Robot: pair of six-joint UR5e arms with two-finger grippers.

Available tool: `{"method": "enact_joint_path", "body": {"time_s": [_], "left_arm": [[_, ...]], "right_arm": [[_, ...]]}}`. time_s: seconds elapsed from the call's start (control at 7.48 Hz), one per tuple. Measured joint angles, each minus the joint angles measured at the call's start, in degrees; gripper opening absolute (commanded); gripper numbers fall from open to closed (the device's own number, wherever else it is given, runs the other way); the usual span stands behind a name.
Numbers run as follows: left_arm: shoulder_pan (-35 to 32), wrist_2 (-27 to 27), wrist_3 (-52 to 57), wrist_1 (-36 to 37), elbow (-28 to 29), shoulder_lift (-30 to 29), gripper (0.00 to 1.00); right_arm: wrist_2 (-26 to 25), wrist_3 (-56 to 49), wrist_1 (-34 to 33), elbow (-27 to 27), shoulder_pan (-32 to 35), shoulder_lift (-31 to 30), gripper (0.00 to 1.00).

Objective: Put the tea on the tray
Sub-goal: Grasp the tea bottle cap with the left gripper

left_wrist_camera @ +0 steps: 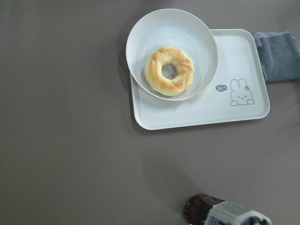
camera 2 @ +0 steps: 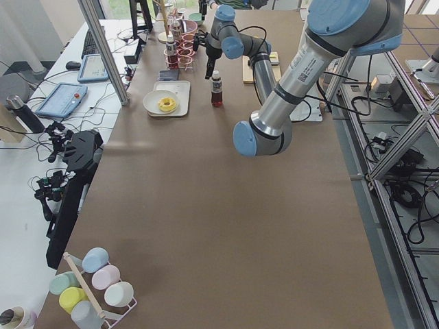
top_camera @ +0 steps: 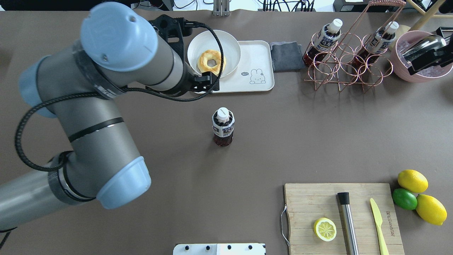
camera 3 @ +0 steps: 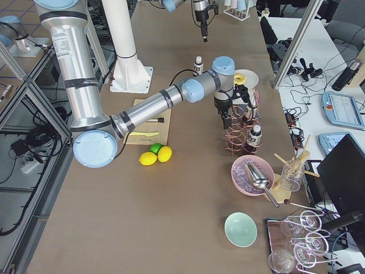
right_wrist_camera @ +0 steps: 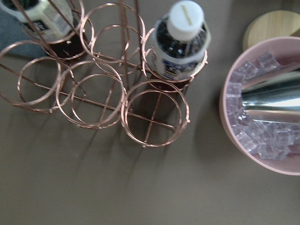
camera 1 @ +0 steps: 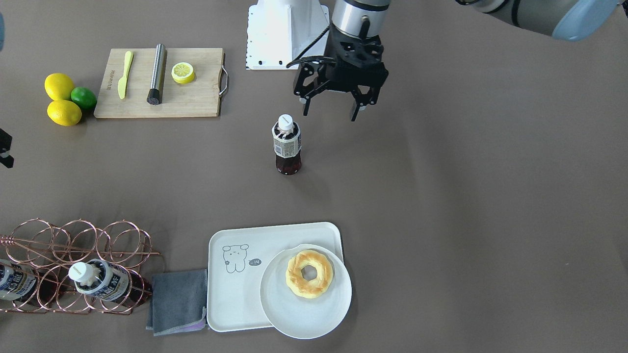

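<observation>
**Jaws spread and empty beside a standing tea bottle**

Front-facing view: the left jaws hang wide open and hold nothing. They are just beside the tea, on its robot side. The tea stands upright near the worktop's middle, well apart from the tray, which lies at the edge farthest from the robot. A round plate with a doughnut covers one end of the tray. The end with the drawing is bare.

Overhead view: the right jaws sit near a copper wire rack and a pink bowl at a far corner of the worktop. They are open. A cutting board carries a burned-in mark too small to read.

Left wrist view: a speech bubble on the tray reads "hi". The tea's label print is too blurred to read.

Handling, as a judgement: the bottle looks full, so it has some weight for its size. Its plastic is smooth and thin-walled, likely slippery, and would dent under a hard squeeze. It is narrow and tall, so a nudge could tip it. The label band around the body looks like the best place to take hold.
</observation>
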Motion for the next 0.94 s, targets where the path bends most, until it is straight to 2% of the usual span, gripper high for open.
{"method": "enact_joint_path", "body": {"time_s": [0.13, 0.4, 0.8, 0.94], "left_arm": [[2.71, 3.96, -3.88, -0.01, 2.24, -2.74, 0.99], [5.77, 8.44, -9.02, -0.18, 4.34, -5.13, 0.99], [11.55, 17.44, -10.09, -0.08, 6.0, -5.23, 0.95], [12.33, 19.56, -10.34, -0.07, 6.54, -5.1, 0.88]], "right_arm": [[0.75, -3.13, 0.1, -0.32, 2.16, -2.37, 1.0], [1.56, -8.33, 1.17, -2.34, 5.76, -5.32, 1.0], [3.97, -9.97, 17.33, -12.98, 9.55, -8.57, 1.0], [4.24, -9.99, 19.57, -14.61, 10.05, -8.75, 1.0]]}}
